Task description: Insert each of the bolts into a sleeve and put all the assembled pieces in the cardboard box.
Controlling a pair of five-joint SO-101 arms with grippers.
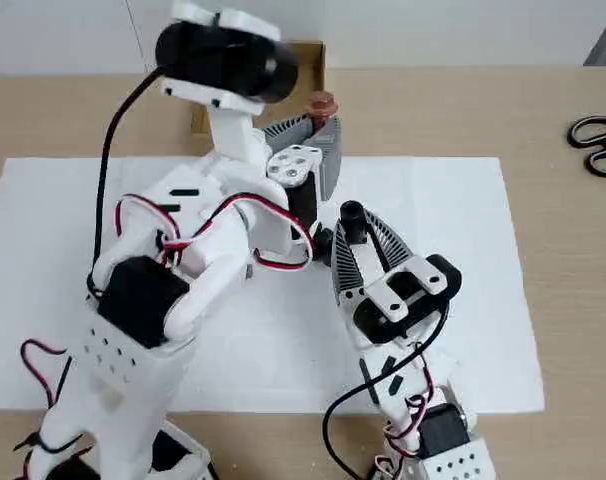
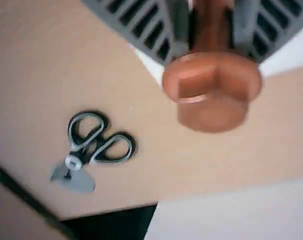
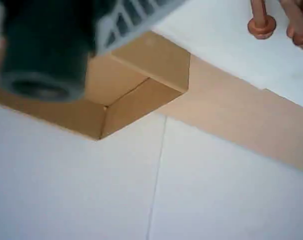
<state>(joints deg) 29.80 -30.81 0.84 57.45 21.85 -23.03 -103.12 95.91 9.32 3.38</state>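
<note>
**Bolt and sleeve held for mating.** A copper-coloured plastic bolt with a flanged hexagonal head (image 2: 211, 87) is clamped by its shank between the grey ribbed jaws of the left gripper (image 1: 319, 122). The head projects beyond the fingertips. It is held above the wooden table (image 1: 543, 110), just beside the open brown cardboard box (image 1: 310, 58).

A short black cylindrical sleeve (image 1: 351, 211) is gripped by its outer wall in the right gripper (image 1: 355, 228) over the white paper sheet (image 1: 463, 300). Its open bore is seen in the right wrist view. Two further copper-coloured bolts (image 3: 262, 23) are seen lying on the sheet in the same view.

**Handling.** Both parts are judged to be light, rigid and smooth-surfaced, so slipping or twisting in the jaws is more to be feared than breakage.

- **Bolt:** It is best held by the shank close to the head. How much of the shank's end is left free cannot be told.
- **Sleeve:** It is best held across its outer wall, with the bore unobstructed.

**Clearances.**

- The two grippers are near each other but apart.
- The left arm's white links and red and black cables lie over the middle of the sheet.
- The box wall is close behind the bolt, so little room is judged to remain there.
- Open sheet is available to the right of the right gripper.
- A pair of black-handled scissors (image 1: 598, 143) lies well apart, at the table's far right edge.
</note>
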